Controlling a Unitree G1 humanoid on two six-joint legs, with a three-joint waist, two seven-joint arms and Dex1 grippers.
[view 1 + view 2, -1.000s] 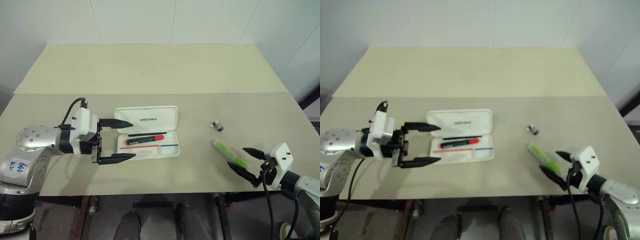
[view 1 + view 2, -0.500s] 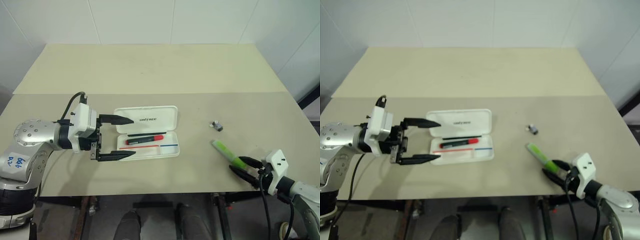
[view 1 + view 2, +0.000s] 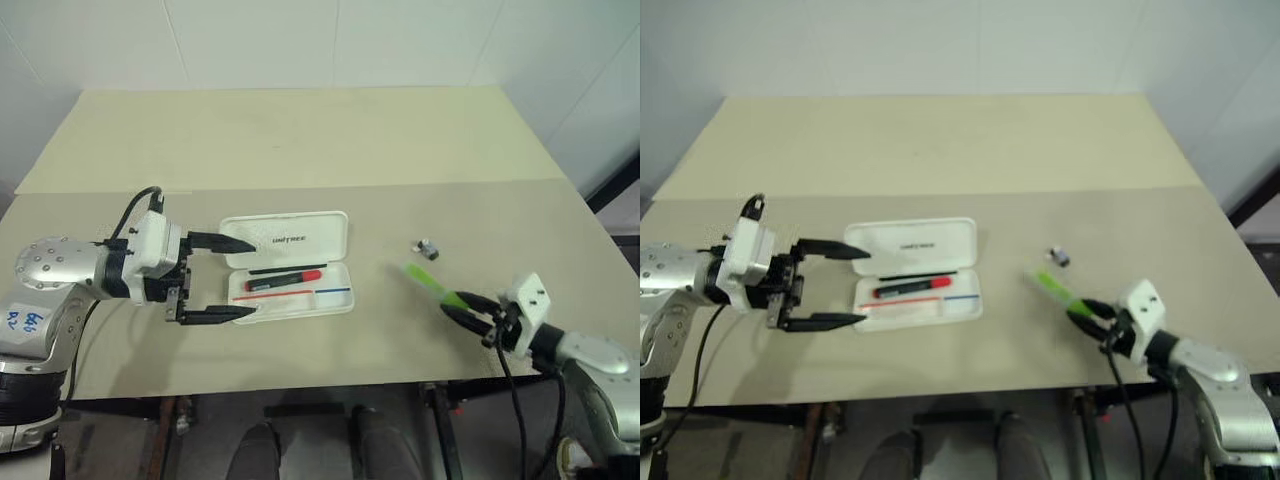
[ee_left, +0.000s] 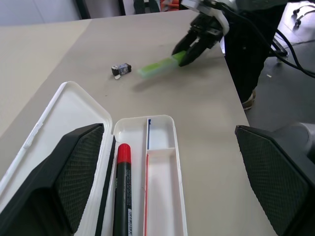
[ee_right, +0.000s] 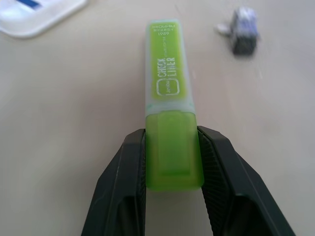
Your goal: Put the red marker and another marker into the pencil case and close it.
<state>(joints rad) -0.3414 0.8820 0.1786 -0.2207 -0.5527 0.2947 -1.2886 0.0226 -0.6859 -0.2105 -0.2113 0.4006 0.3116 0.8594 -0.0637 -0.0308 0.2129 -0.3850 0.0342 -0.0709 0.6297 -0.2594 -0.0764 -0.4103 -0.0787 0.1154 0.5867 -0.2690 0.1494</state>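
The white pencil case point(image 3: 262, 229) lies open on the table, lid folded back. The red marker point(image 3: 285, 281) rests in its tray, also seen in the left wrist view as the red marker point(image 4: 122, 187). My left gripper point(image 3: 255, 278) stands open at the case's left end, one finger over the lid and one in front of the tray. The lime-green highlighter point(image 3: 425, 281) sits to the right of the case. My right gripper point(image 3: 458, 303) is shut on its near end. Both fingers press the highlighter point(image 5: 168, 98), which casts a shadow on the table below it.
A small grey-black clip-like object point(image 3: 427, 247) lies just beyond the highlighter. The table's front edge point(image 3: 330, 381) runs close under both arms. A lighter table section point(image 3: 300, 130) stretches behind to the white wall.
My right gripper has closed on the highlighter's near end and shifted it a little left, toward the case. The left gripper stays open by the case. The camera has shifted slightly.
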